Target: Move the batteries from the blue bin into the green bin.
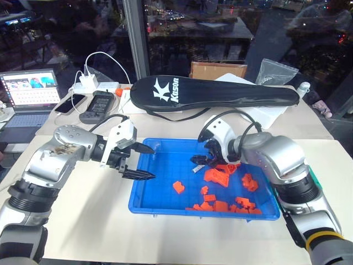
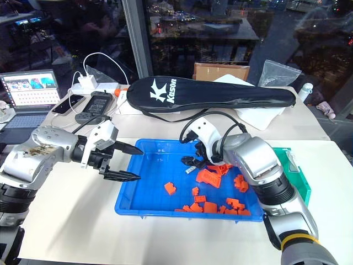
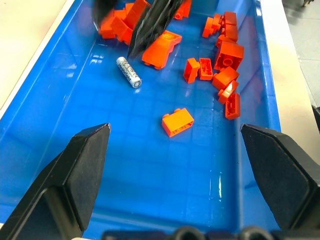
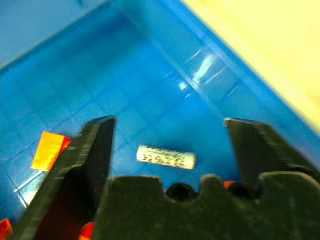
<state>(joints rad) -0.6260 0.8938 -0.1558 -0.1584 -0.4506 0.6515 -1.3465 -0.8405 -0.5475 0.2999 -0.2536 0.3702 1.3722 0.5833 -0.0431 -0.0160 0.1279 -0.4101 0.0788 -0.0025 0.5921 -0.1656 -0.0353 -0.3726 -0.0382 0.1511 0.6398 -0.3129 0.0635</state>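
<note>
Battery (image 4: 166, 157): one, lying flat on the floor of the blue bin (image 1: 160, 193), toward its far edge, beside the orange blocks (image 1: 220, 175). Right gripper (image 4: 170, 145) hangs just above it, fingers spread wide, empty. Left gripper (image 1: 144, 162) sits wide open, empty, over the bin's left rim.
</note>
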